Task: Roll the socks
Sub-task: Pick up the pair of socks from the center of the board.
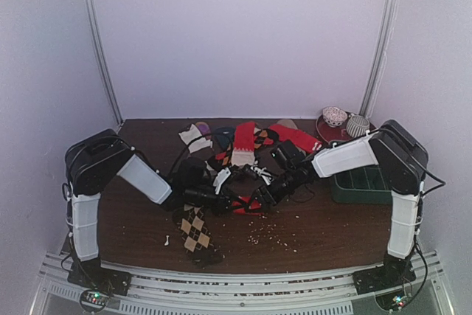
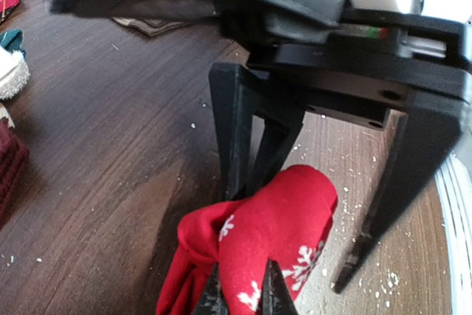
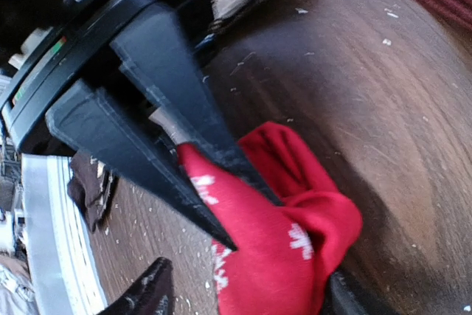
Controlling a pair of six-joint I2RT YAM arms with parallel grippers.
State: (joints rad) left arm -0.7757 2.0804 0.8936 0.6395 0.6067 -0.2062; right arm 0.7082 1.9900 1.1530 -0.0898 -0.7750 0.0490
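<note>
Left claw [image 2: 242,291] clamped on red sock [image 2: 284,212] — right claw [image 3: 247,296] spread wide, straddling same sock.

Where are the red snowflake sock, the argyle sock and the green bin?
red snowflake sock [image 2: 273,226], left wrist view, its bunched middle
argyle sock [image 1: 195,229], top external view, its patterned middle
green bin [image 1: 358,195], top external view, its near wall
</note>
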